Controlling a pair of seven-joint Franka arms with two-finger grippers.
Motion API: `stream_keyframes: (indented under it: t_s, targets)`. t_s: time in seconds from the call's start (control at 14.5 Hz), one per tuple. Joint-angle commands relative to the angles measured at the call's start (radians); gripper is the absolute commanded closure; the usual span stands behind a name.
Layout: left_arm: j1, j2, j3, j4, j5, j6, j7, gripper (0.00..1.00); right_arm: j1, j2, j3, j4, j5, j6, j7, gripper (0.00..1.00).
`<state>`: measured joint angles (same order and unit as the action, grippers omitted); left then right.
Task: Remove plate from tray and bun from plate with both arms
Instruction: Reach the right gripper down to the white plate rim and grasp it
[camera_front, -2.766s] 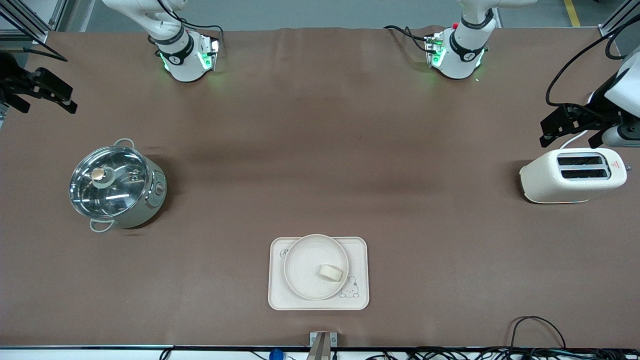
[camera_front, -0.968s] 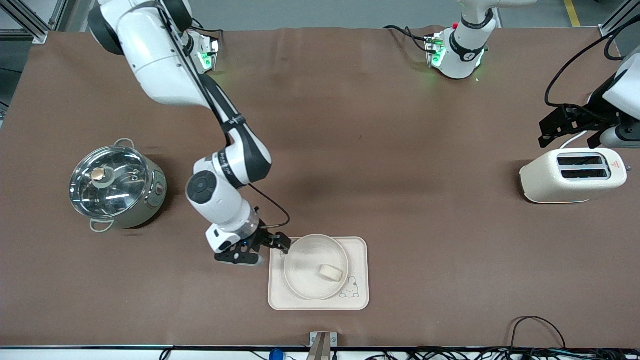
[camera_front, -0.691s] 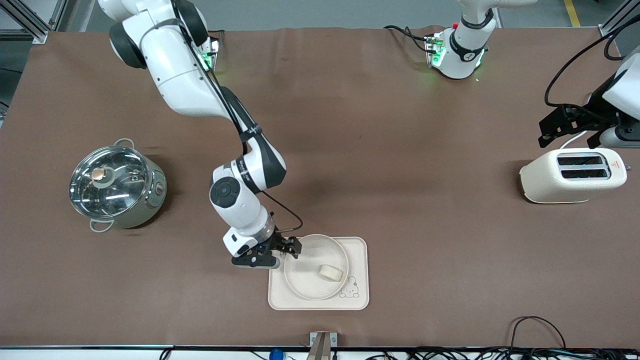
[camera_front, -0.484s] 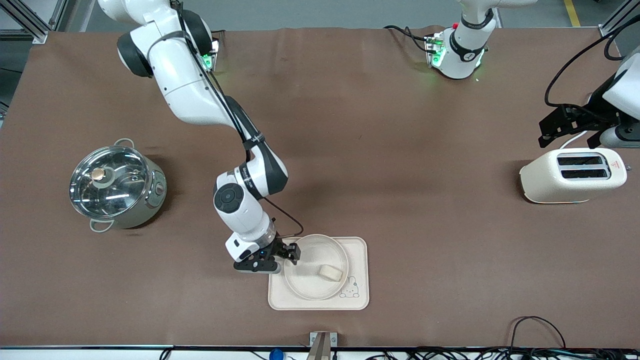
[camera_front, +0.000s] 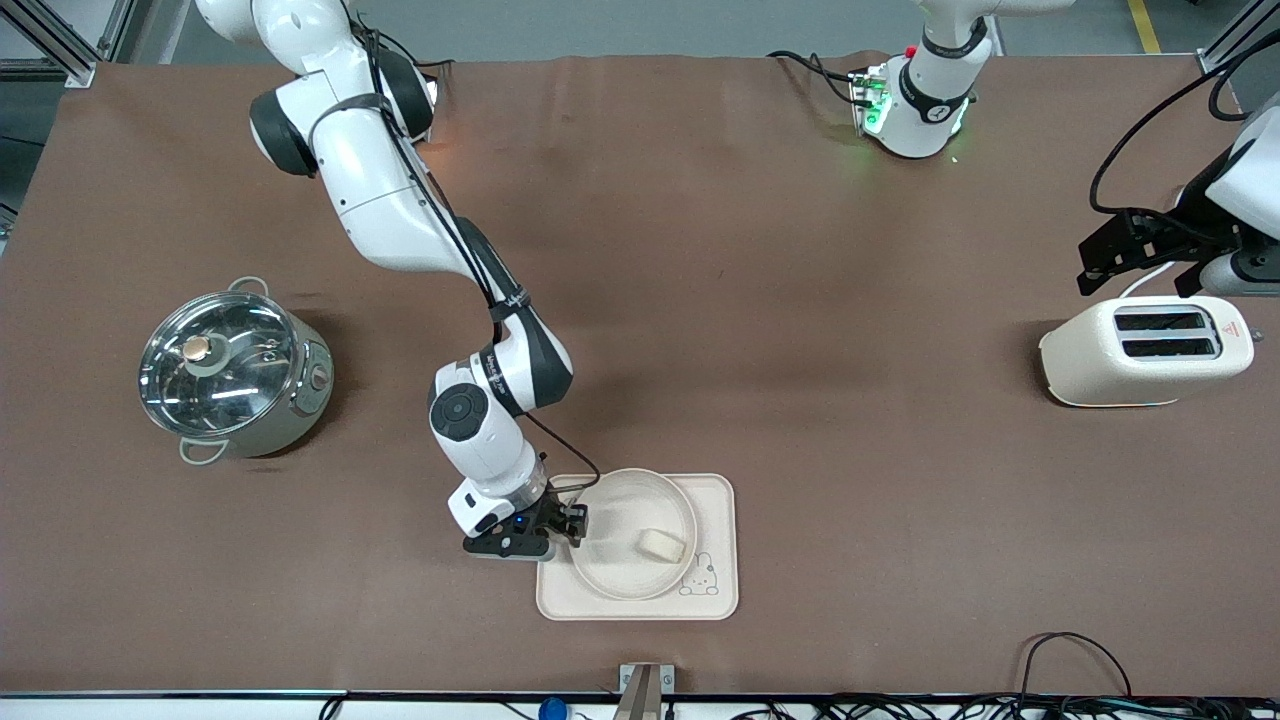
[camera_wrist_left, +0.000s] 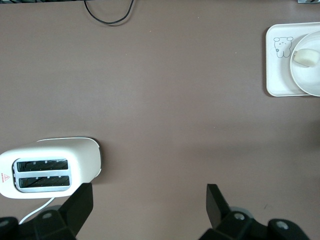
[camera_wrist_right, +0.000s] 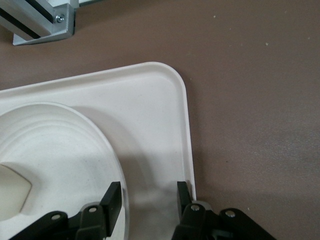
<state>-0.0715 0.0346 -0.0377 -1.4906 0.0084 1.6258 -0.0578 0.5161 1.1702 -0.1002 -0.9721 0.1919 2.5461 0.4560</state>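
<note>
The counter (camera_front: 700, 300) carries the tray (camera_front: 715, 500) near its front-camera edge. The plate (camera_front: 625, 575) sits on the tray, the bun (camera_front: 661, 544) lying in it.

The right pincer (camera_front: 572, 522) straddles the plate's rim, half-narrowed, seemingly to lift it. The left pincer (camera_wrist_left: 149, 200) waits wide above the toaster (camera_front: 1090, 370).

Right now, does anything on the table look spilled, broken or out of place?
Nothing stands out. The bun lies on the plate, the plate sits flat on the tray, and nothing is spilled.
</note>
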Motion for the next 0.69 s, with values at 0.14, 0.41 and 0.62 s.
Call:
stream_keyframes:
  t_s: [0.14, 0.41, 0.62]
  targets:
    - [0.004, 0.008, -0.002, 0.021, 0.007, -0.018, 0.006, 0.0, 0.002, 0.026, 0.002, 0.041, -0.014, 0.005, -0.002, 0.63]
    - [0.006, 0.008, -0.002, 0.021, 0.007, -0.018, 0.006, 0.0, 0.008, 0.026, 0.008, 0.041, -0.012, 0.008, 0.007, 0.93]
    - [0.004, 0.008, -0.002, 0.021, 0.007, -0.018, 0.006, 0.0, 0.007, 0.022, 0.019, 0.041, -0.011, 0.01, 0.013, 0.99]
